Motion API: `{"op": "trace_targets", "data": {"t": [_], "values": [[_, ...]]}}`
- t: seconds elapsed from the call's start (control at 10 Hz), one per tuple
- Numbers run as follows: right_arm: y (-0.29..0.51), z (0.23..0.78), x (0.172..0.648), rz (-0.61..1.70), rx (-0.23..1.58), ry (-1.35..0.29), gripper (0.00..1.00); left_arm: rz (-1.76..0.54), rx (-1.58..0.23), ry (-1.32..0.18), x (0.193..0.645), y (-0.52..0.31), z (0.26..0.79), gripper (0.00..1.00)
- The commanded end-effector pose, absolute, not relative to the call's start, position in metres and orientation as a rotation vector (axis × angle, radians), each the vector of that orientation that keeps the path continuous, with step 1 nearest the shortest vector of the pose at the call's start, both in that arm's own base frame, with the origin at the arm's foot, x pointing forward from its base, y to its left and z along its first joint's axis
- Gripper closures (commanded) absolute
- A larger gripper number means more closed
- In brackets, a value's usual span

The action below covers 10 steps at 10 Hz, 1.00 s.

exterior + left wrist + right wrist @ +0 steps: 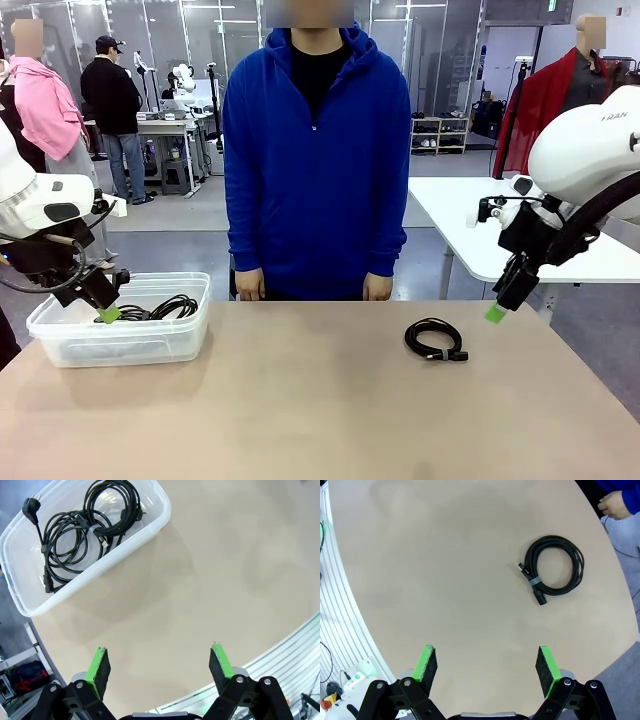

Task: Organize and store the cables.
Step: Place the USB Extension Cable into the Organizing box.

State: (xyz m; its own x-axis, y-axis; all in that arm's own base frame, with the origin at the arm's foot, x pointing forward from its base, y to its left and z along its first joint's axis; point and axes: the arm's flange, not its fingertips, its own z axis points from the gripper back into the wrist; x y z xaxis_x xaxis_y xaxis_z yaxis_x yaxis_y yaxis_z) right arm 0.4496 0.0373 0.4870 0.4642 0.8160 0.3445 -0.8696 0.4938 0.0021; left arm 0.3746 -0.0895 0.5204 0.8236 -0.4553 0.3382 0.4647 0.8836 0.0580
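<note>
Coiled cables (82, 527) lie inside the clear plastic bin (155, 517); another coiled cable (555, 569) lies right of it. Left gripper (160, 666) and right gripper (487, 666) are spread, empty.

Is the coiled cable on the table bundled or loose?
Bundled: the coiled cable lies as one tight loop, held by a grey tie.
</note>
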Motion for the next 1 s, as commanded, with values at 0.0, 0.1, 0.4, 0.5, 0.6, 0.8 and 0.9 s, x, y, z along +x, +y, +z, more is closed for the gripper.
{"op": "trace_targets", "data": {"t": [0.0, 0.1, 0.4, 0.5, 0.6, 0.8, 0.9], "values": [[0.037, 0.488, 0.45, 1.042, 0.187, -0.319, 0.0, -0.486, -0.023, -0.352, 0.374, -0.09, 0.52, 0.0], [0.045, 0.477, 0.457, 1.108, 0.111, -0.34, 0.0, -0.486, -0.023, -0.352, 0.374, -0.09, 0.52, 0.0], [0.075, 0.445, 0.496, 1.33, -0.004, -0.247, 0.0, -0.486, -0.023, -0.352, 0.374, -0.09, 0.52, 0.0], [0.085, 0.431, 0.51, 1.381, -0.054, -0.196, 0.0, -0.486, -0.023, -0.352, 0.374, -0.09, 0.52, 0.0], [0.089, 0.423, 0.519, 1.413, -0.063, -0.169, 0.0, -0.486, -0.023, -0.352, 0.374, -0.09, 0.52, 0.0], [0.093, 0.418, 0.53, 1.409, -0.048, -0.136, 0.0, -0.486, -0.023, -0.352, 0.374, -0.09, 0.52, 0.0], [0.096, 0.415, 0.536, 1.411, -0.044, -0.12, 0.0, -0.486, -0.023, -0.352, 0.374, -0.09, 0.52, 0.0]]}}
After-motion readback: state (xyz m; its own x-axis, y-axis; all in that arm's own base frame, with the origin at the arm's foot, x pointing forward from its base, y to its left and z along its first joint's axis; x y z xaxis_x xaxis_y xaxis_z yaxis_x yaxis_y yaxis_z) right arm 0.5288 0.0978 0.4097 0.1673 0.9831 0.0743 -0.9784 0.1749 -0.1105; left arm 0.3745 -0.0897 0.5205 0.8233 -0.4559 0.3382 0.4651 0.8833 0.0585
